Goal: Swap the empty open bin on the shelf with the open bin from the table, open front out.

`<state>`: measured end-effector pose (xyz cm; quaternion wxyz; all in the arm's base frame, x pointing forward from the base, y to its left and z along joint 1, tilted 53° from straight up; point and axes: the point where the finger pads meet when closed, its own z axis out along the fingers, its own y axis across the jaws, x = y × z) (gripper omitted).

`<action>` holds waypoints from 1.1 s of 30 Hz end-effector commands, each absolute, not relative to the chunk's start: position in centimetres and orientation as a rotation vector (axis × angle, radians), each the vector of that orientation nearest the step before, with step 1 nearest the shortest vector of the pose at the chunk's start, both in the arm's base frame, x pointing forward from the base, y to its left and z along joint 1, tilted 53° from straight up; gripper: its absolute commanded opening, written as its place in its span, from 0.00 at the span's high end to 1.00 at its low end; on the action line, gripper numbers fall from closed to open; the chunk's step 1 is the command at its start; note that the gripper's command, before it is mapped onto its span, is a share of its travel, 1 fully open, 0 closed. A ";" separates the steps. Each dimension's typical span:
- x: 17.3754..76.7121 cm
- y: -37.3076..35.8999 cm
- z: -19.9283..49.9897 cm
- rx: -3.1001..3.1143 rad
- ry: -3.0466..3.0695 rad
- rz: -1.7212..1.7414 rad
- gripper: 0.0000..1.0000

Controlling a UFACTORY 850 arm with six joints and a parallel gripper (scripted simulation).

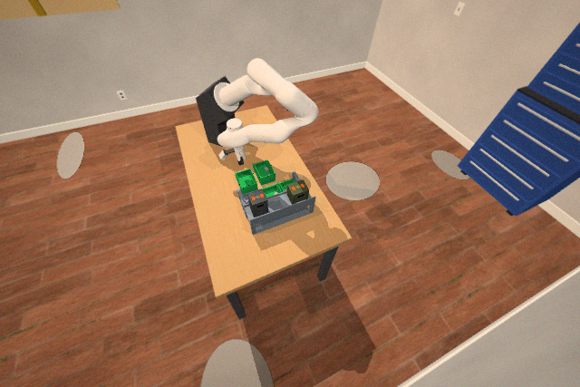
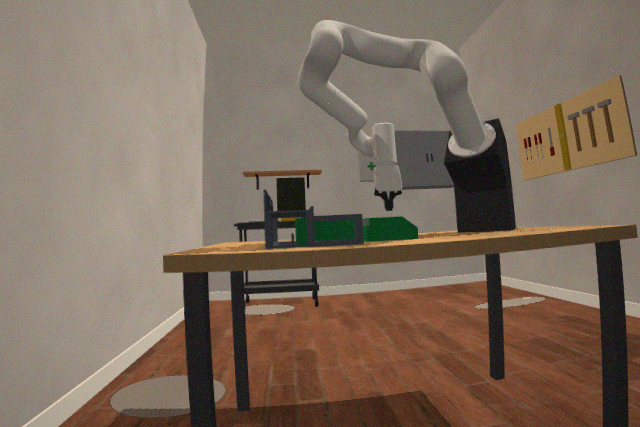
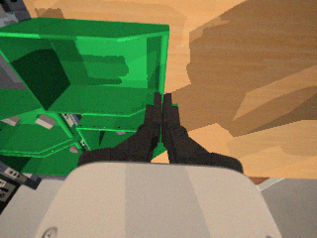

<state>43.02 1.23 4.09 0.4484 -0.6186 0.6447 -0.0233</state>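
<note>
Gripper (image 3: 161, 106) clenched, nothing held, raised above tabletop (image 1: 219, 233) beside near green bin (image 1: 246, 178). Second green bin (image 1: 265, 171) on tabletop alongside, parts inside. Both set before grey shelf (image 1: 276, 216).

Green cross sign on the wall cabinet (image 2: 408, 159).

Wooden table (image 1: 219, 237): grey shelf (image 1: 276, 221), two green bins (image 1: 246, 178) (image 1: 265, 171), arm base (image 1: 213, 113).

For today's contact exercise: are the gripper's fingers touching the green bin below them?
Apart: in the exterior view the shut gripper hangs above the green bin, with wall showing between.
</note>
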 end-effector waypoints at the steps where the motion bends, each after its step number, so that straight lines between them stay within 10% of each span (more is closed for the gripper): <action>1: 43.0 1.2 4.1 -1.530 1.596 -0.058 1.00; 33: 45.4 0.7 12.5 -0.345 2.251 0.614 1.00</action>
